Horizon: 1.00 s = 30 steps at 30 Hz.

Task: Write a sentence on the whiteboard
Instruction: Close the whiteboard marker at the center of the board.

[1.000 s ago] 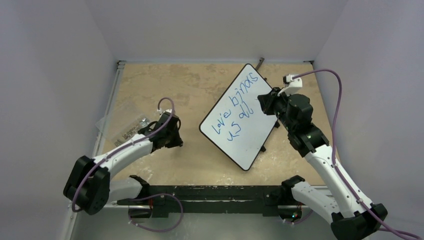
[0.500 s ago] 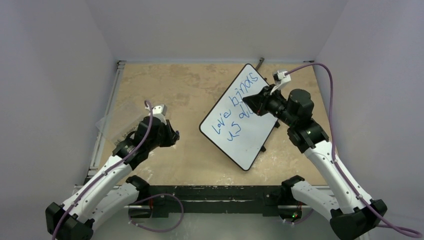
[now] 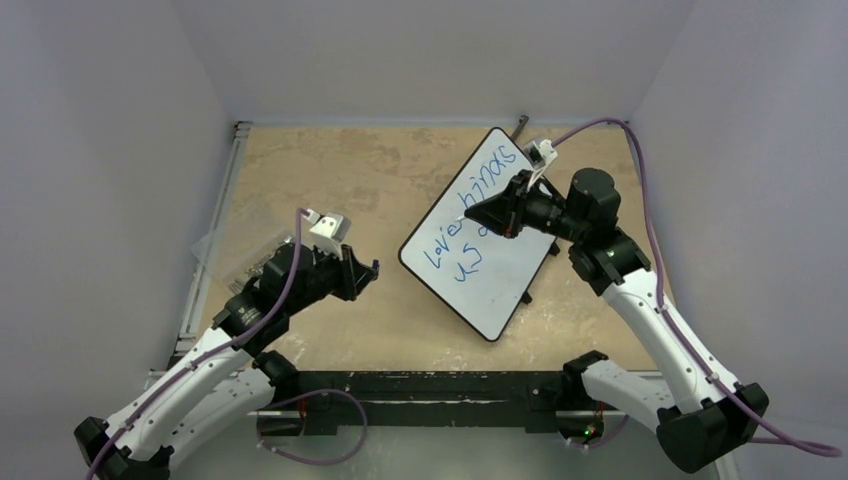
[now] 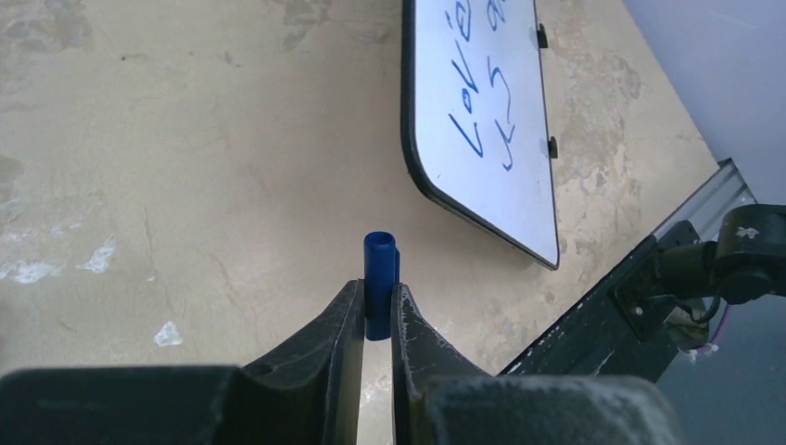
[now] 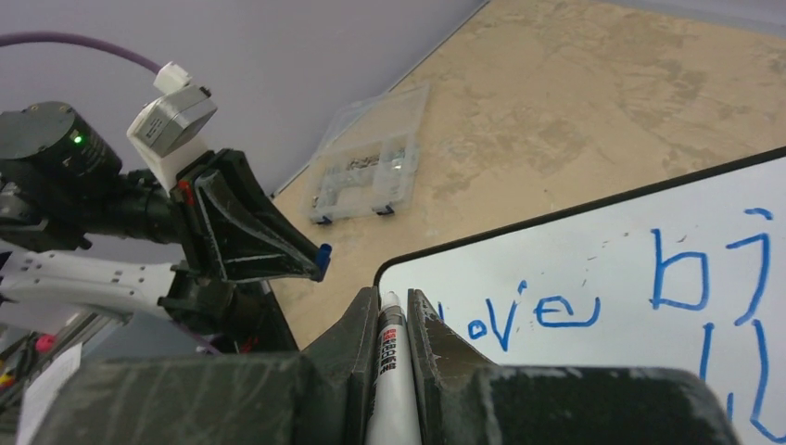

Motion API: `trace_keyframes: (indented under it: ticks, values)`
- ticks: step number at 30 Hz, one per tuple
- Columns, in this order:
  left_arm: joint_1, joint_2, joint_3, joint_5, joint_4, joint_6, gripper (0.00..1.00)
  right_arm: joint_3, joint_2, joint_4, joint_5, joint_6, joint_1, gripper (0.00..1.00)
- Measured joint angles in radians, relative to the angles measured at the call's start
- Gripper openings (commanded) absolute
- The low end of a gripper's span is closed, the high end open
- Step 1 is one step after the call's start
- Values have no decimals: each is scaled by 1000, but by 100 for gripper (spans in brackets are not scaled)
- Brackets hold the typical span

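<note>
1. Nearest the bases, the left end effector point(image 4: 378, 295) had its jaws nearly shut on a small blue cap point(image 4: 380, 269). The cap stood out past the fingertips, above bare tabletop point(image 3: 340, 180) and not touching it.
2. The right end effector point(image 5: 390, 306) lay at about 2 o'clock from the left one and farther out. It was clamped tight on a white marker point(image 5: 389, 371), whose long axis ran back toward 8 o'clock, roughly at the cap. In the right wrist view the cap faced the marker's end, the two well apart. By my reading, capping comes next, and it turns on bringing those two axes into line; either arm could close the gap.
3. Under the right end effector, the whiteboard point(image 3: 500, 285) lay flat at the right of centre, its long axis running from 7 to 1 o'clock. The marker did not touch it.
4. The sentence point(image 3: 447, 243), in two blue lines, already filled the board's left half, so the writing looked finished.
5. At 9 o'clock a clear plastic case point(image 3: 250, 250) lay by the left edge.
6. The mottled tan tabletop was closed in by plain pale walls point(image 3: 420, 50).
</note>
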<state>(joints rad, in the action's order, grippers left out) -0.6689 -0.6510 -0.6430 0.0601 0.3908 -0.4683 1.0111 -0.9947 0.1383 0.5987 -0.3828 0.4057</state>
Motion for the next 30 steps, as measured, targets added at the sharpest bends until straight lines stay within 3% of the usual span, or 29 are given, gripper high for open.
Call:
trace_keyframes:
  ticks: [7, 17, 30]
  values:
    - [-31, -43, -17, 76, -46, 60, 0, 6, -34, -5, 119, -16, 0, 0]
    - [-103, -221, -173, 180, -97, 171, 0, 6, -64, -20, 258, -35, 0, 0]
    - [-138, -306, -235, 312, -128, 272, 0, 6, -83, -5, 294, -32, 16, 0]
